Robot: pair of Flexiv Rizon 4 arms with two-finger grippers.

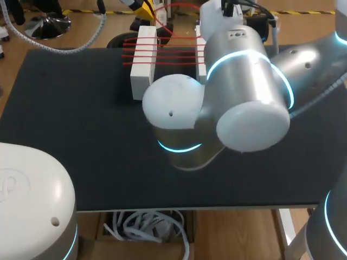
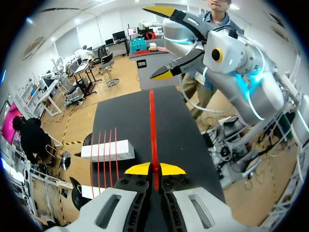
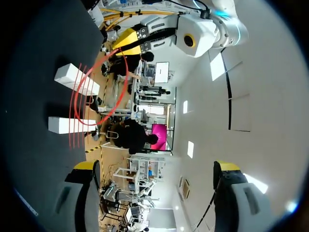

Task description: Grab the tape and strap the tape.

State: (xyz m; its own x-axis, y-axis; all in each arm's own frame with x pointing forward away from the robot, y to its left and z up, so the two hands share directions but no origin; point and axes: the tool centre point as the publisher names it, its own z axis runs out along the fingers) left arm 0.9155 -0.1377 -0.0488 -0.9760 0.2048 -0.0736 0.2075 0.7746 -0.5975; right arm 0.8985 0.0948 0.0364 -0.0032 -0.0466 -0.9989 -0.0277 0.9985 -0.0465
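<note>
Matte black tabletop [image 1: 70, 119] in the head view, with two white blocks [image 1: 143, 59] near its far edge, rectangular and side by side, the second largely hidden behind the right arm [image 1: 244, 81]. Thin red tape [image 1: 162, 51] strung between them in several parallel strands, plus a loose loop curving past the far edge toward a yellow fingertip [image 1: 143, 8]. Smooth silver and white cylinders of the right arm, ringed with pale blue light, over the middle of the tabletop. Rounded white shell of the left arm [image 1: 27, 195] at the near left corner.

Left wrist view: left jaws narrow, yellow fingertips [image 2: 140, 169] pinching the red tape [image 2: 152, 125] from both sides. One straight strand running ahead over the tabletop [image 2: 125, 116]. Beside the jaws, one of the white blocks [image 2: 107, 151], crossed by five fine strands. Ahead and above the tabletop, the right arm [image 2: 236, 58] with right jaws wide, holding nothing.

Right wrist view: right jaws wide, fingertips [image 3: 87, 165] far apart with nothing between. Beyond, both white blocks [image 3: 76, 79] on the tabletop [image 3: 34, 96], and the red tape [image 3: 123, 82] arcing from them to the closed tips of the left arm [image 3: 207, 31].
</note>
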